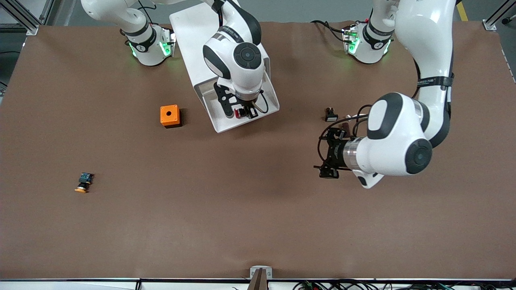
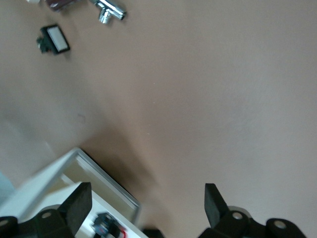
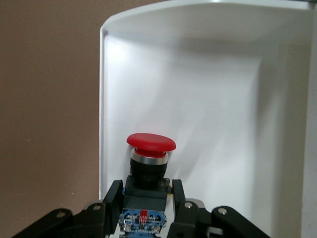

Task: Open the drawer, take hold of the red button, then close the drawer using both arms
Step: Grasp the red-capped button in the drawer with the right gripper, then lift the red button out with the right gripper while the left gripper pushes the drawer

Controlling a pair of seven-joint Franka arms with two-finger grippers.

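The drawer (image 1: 225, 127) stands pulled out of the white cabinet (image 1: 193, 36), toward the front camera. My right gripper (image 1: 242, 112) reaches down into it and is shut on the black body of the red-capped button (image 1: 238, 113). In the right wrist view the fingers (image 3: 113, 198) clamp the button (image 3: 150, 143) from both sides against the drawer's white floor (image 3: 208, 99). My left gripper (image 1: 321, 155) is open and empty above the bare table, toward the left arm's end from the drawer. Its view shows the drawer's corner (image 2: 106, 179) between its spread fingers (image 2: 78, 204).
An orange box with a hole (image 1: 169, 116) sits beside the drawer toward the right arm's end. An orange-capped button (image 1: 83, 182) lies nearer the front camera. A black-and-white switch (image 1: 331, 115) (image 2: 53, 39) lies close to the left gripper.
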